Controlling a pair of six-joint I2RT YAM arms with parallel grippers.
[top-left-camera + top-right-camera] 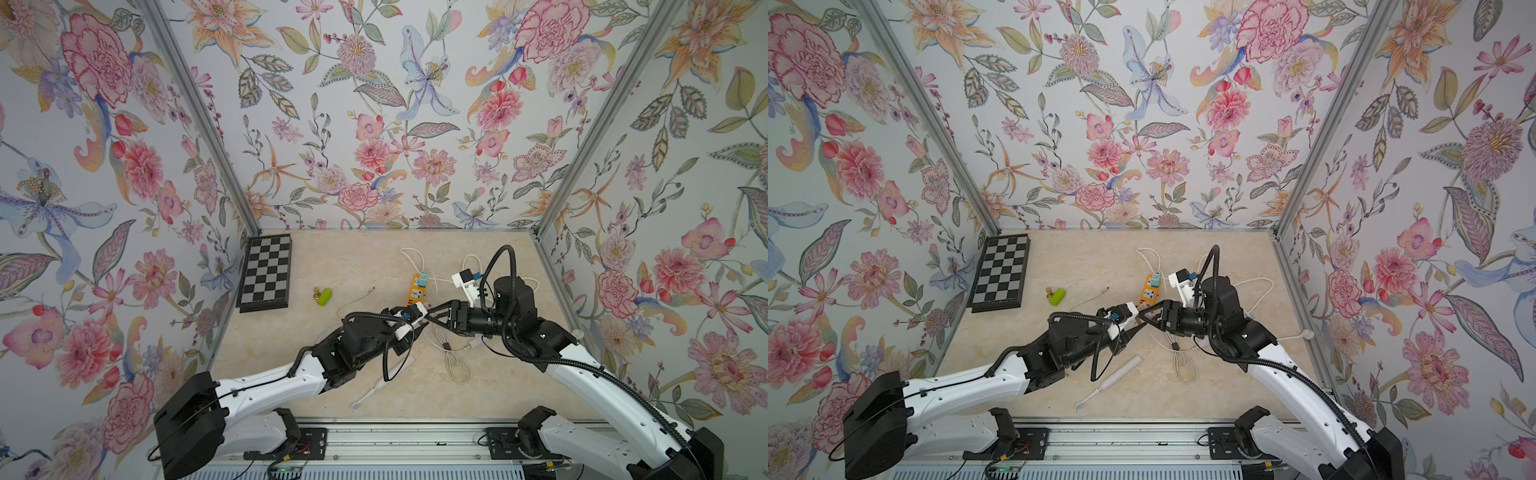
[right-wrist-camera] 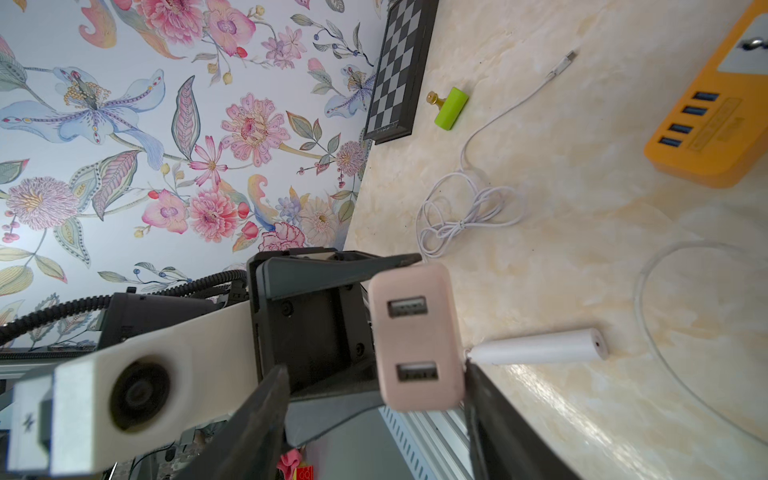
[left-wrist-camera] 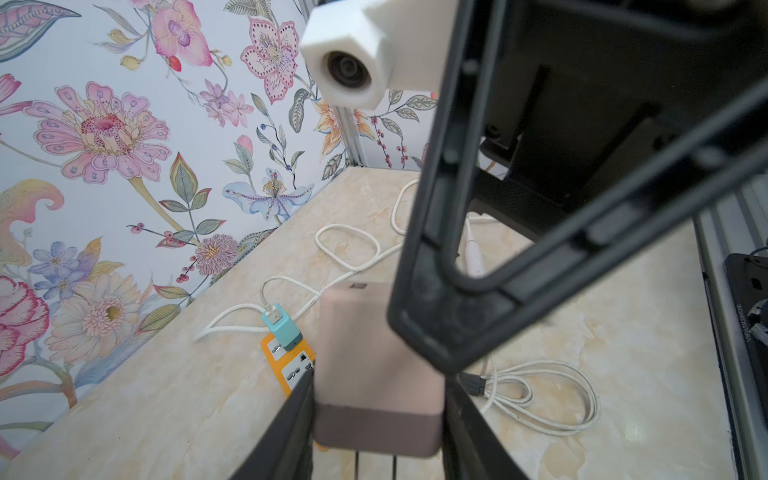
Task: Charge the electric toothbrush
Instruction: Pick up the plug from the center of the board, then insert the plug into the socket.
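**Left gripper** (image 3: 380,376): the fingers are clamped on opposite sides of the pink USB adapter (image 2: 415,336), which is held clear of the tabletop (image 1: 353,266). The adapter's exposed face carries two USB ports. A small mark on another face is too small to read.

**Right gripper** (image 2: 374,368): the fingers are apart and straddle the same adapter from the opposite side. One finger (image 2: 498,415) sits at the adapter's edge. The other finger (image 2: 262,415) stands clear of it. The views do not show whether either finger touches the adapter.

**Markings:**
- The left wrist camera housing (image 2: 104,395) bears a small lightning-bolt symbol.
- The orange power strip (image 2: 715,124) shows four blue USB ports beside a line of raised lettering, which is illegible.

**Power strip:** it lies just beyond both grippers. A teal plug (image 1: 423,278) with a white cable is seated at its far end.

**Toothbrush** (image 1: 1113,380): it is white and lies flat on the tabletop, nearer the robot's base than both grippers and apart from both, beside the left forearm. The brush head points toward the front edge and the handle butt toward the grippers. Neither gripper holds it.

**Nearby items:**
- A coiled white cable (image 3: 540,401) lies near the toothbrush, below the right gripper.
- A chessboard (image 1: 266,272), a green cylinder (image 1: 324,296) and a gold piece (image 1: 316,292) lie well apart, toward the left wall.
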